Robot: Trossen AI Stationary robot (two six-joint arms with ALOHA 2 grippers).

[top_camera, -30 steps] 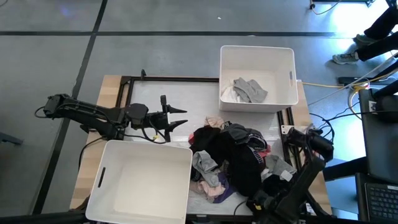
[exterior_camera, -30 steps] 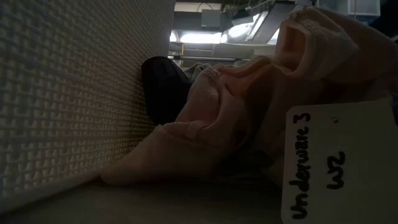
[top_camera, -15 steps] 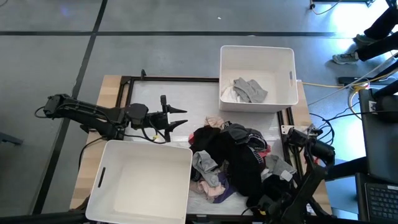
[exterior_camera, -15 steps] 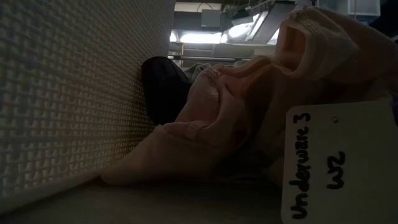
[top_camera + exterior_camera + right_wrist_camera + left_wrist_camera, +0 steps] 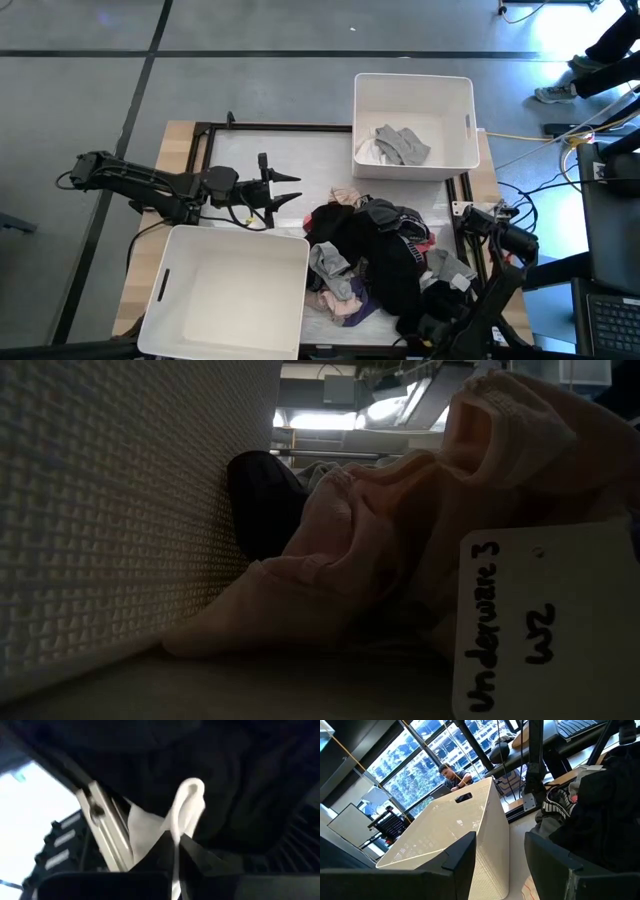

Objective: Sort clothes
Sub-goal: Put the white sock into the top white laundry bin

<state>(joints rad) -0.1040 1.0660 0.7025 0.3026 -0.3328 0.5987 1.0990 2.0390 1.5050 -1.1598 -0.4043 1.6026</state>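
Lying in a loose heap on the right half of the pale work surface [image 5: 290, 150], the pile of small soft fabric clothes [image 5: 385, 262] is mostly black, with grey, white, pink and purple pieces showing at its edges. A large white rectangular plastic bin [image 5: 228, 295] stands at the near left, its right wall just beside the heap, and it appears to hold nothing. A second white rectangular plastic bin [image 5: 413, 125] stands at the far right of the surface and contains a grey garment [image 5: 402, 144] lying over a white one. The left gripper [image 5: 285, 189] is held over bare surface between the two bins, pointing toward the heap, apart from any cloth, with its fingers [image 5: 460, 865] partly open; its wrist view looks along the near bin's wall with dark fabric to one side. The right gripper [image 5: 428, 335] is at the near right edge of the heap, low against the black fabric; in its wrist view the fingers are pressed together and pinching a thin fold of white cloth [image 5: 187, 805] with black fabric behind it. The low view shows a pale pink garment [image 5: 400, 530] lying against the textured bin wall, with a white handwritten tag [image 5: 545, 625] reading "Underware 3" in front of it.
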